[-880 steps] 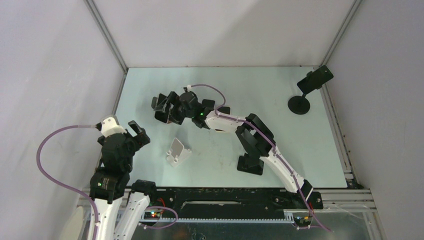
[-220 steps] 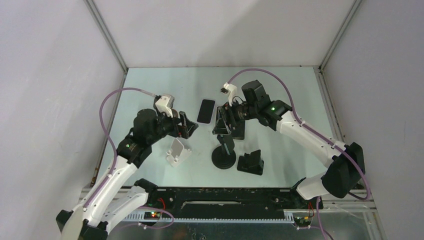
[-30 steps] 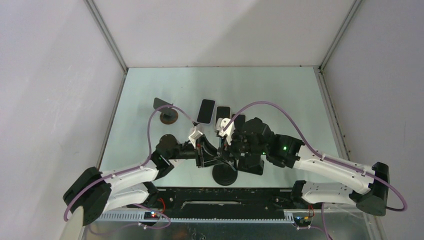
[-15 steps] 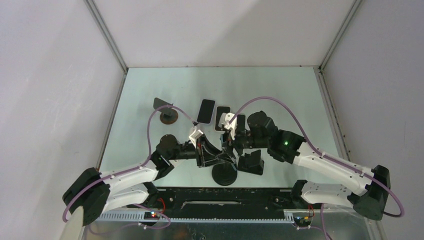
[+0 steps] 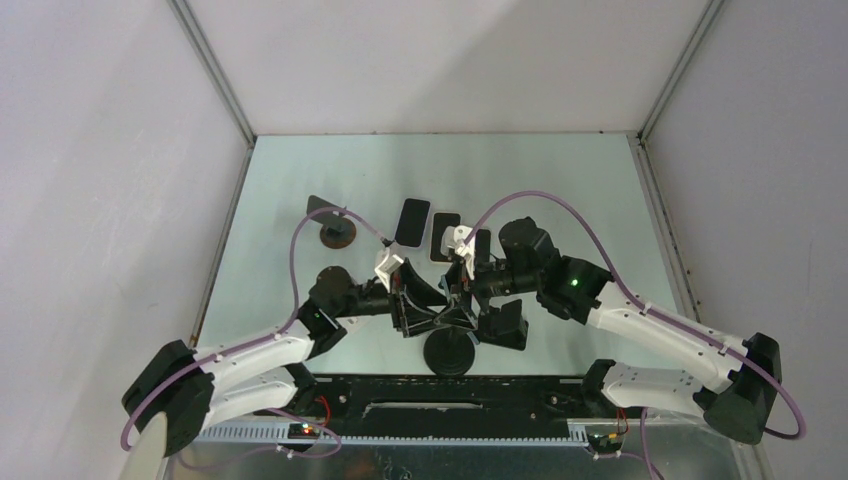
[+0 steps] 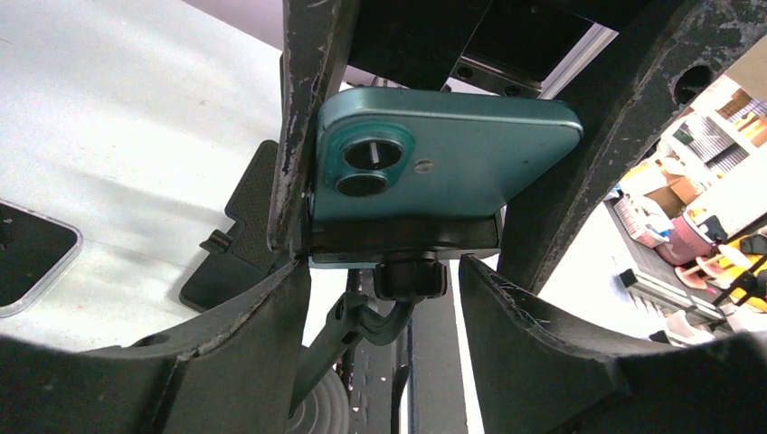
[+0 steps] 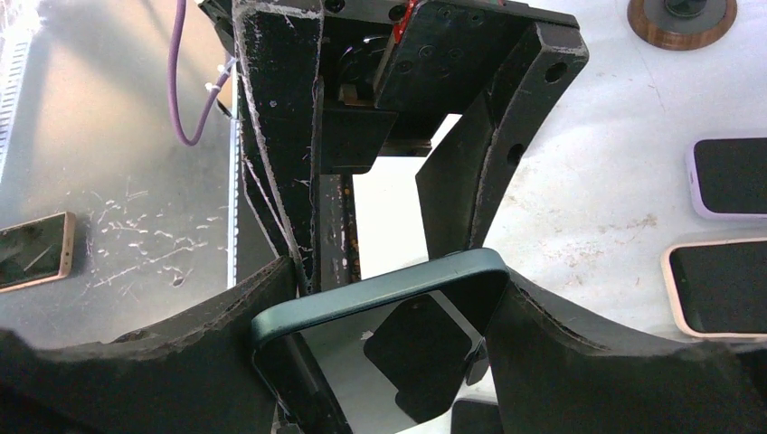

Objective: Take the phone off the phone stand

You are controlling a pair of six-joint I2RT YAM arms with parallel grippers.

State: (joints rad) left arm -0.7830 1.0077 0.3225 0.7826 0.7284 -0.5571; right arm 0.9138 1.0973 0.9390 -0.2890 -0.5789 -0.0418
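The teal phone (image 6: 452, 154) shows its back and its twin camera in the left wrist view, still seated on the black phone stand's cradle (image 6: 398, 242). My right gripper (image 7: 393, 271) is shut on the phone (image 7: 371, 298) across its long sides. My left gripper (image 6: 384, 280) is open, with one finger on each side of the stand's ball joint (image 6: 409, 277) and touching nothing. From above, both grippers (image 5: 425, 300) (image 5: 468, 295) meet over the stand's round base (image 5: 450, 353).
Loose phones (image 5: 411, 222) (image 5: 445, 236) lie on the table behind the grippers. A wood-based stand (image 5: 338, 233) stands at the back left, and a black stand (image 5: 505, 325) right of the round base. A gold phone (image 7: 32, 249) lies on the metal ledge.
My left gripper is opening and has let go of the stand's neck. The right gripper has moved a long way and shut on the phone.
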